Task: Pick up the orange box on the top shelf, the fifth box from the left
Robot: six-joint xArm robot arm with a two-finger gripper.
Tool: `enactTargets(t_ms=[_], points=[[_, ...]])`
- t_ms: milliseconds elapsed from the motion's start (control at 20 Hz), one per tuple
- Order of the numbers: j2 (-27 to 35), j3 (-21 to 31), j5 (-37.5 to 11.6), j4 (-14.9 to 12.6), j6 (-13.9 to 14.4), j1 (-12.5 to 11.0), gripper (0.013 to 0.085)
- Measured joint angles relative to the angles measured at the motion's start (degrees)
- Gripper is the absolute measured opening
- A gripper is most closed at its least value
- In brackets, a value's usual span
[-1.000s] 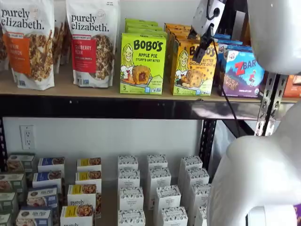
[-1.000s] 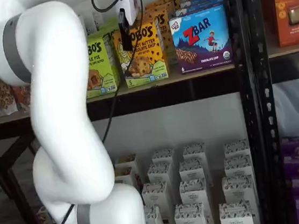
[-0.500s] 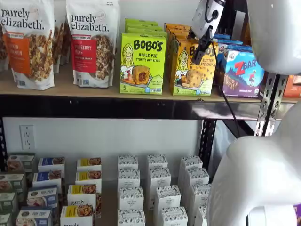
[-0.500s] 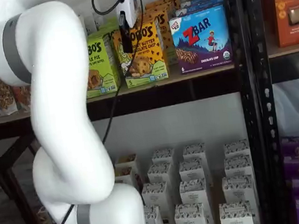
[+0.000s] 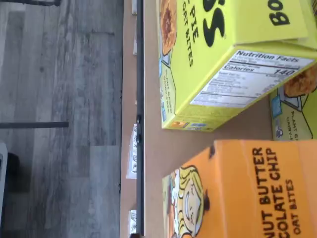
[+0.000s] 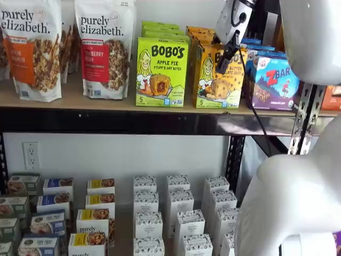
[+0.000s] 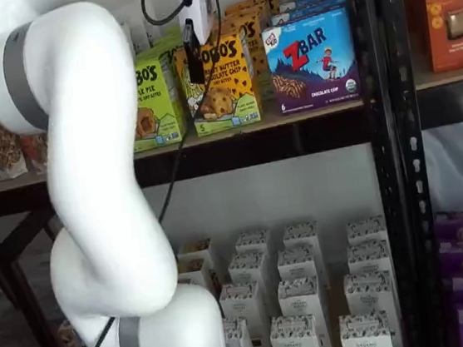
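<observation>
The orange box (image 6: 216, 77) stands upright on the top shelf (image 6: 106, 101), between the lime-green Apple Pie box (image 6: 161, 72) and the blue Zbar box (image 6: 274, 81). It shows in both shelf views (image 7: 225, 82) and close up in the wrist view (image 5: 247, 193). My gripper (image 6: 227, 53) hangs in front of the orange box's upper front face, white body above, black fingers pointing down. In a shelf view (image 7: 194, 60) the fingers show as one dark bar, so no gap can be made out. Nothing is held.
Purely Elizabeth granola bags (image 6: 106, 48) stand at the shelf's left. More orange boxes stand behind the front one. Small white boxes (image 6: 178, 213) fill the lower level. A black perforated upright (image 7: 389, 122) stands right of the Zbar box. My white arm (image 7: 90, 181) fills the foreground.
The gripper has lowered slightly along the orange box's front face. The boxes have not moved.
</observation>
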Motion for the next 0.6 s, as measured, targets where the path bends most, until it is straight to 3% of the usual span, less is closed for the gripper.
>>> enactTargets(t_ms=[450,600], points=[[0.09,0.02,0.25,0.20,0.16,0.17,0.0610],[0.14,-0.07,0.41,-0.01,0.16,0.16,0.0610]])
